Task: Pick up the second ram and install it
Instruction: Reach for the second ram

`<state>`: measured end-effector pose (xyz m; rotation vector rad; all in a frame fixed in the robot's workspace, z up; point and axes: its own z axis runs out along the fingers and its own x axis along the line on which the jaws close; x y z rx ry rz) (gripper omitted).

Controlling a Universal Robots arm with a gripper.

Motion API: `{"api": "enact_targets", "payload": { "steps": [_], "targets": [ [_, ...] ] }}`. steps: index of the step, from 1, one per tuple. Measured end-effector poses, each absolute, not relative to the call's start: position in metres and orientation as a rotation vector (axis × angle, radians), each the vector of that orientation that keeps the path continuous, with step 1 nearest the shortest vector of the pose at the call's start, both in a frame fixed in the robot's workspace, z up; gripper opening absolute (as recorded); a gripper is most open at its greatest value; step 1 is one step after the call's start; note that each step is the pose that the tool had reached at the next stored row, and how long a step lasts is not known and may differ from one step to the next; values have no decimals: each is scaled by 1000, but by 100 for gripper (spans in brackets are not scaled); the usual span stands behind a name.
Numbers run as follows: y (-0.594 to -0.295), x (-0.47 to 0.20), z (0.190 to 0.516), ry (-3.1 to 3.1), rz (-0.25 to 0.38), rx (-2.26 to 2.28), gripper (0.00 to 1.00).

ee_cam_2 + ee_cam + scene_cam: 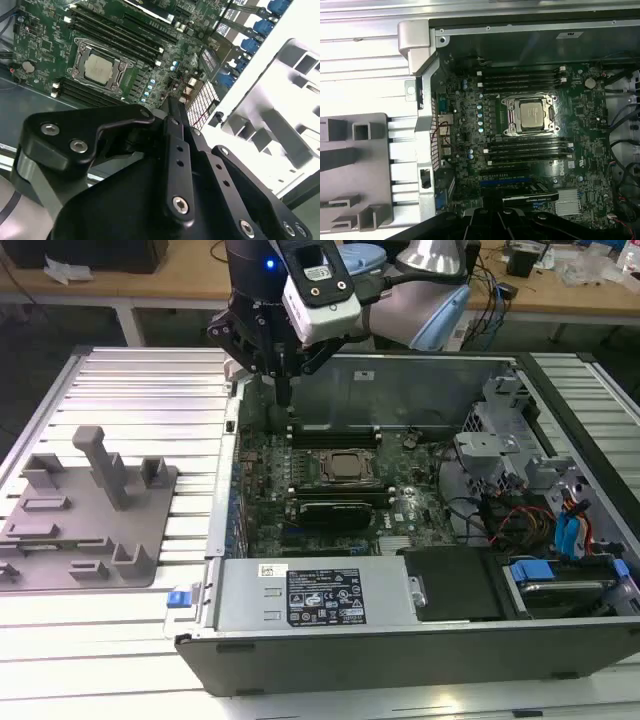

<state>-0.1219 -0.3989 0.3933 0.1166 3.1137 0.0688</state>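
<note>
The second ram is out of view. My gripper point(283, 392) hangs over the far corner of the open computer case point(300, 655), on the exterior view's left, above the motherboard point(330, 475). In the second wrist view the gripper point(172, 107) has its black fingers closed together with nothing visible between them. The gripper's body point(492, 220) edges the first wrist view. Long black memory slots point(522, 78) point(527, 148) run on both sides of the square CPU socket point(530, 114), which also shows in the second wrist view point(97, 67).
A grey plastic tray point(60, 560) with upright posts lies on the ribbed table at the exterior view's left. Inside the case are a power supply point(315, 592), drive cages with cables point(540, 500) on the exterior view's right, and an expansion card point(530, 197).
</note>
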Motion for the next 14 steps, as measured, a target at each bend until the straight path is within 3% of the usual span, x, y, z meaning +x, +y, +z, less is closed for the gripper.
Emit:
{"api": "enact_targets", "payload": {
  "steps": [14],
  "targets": [
    [-399, -129, 393, 3114, 69, 117, 8]
  ]
}}
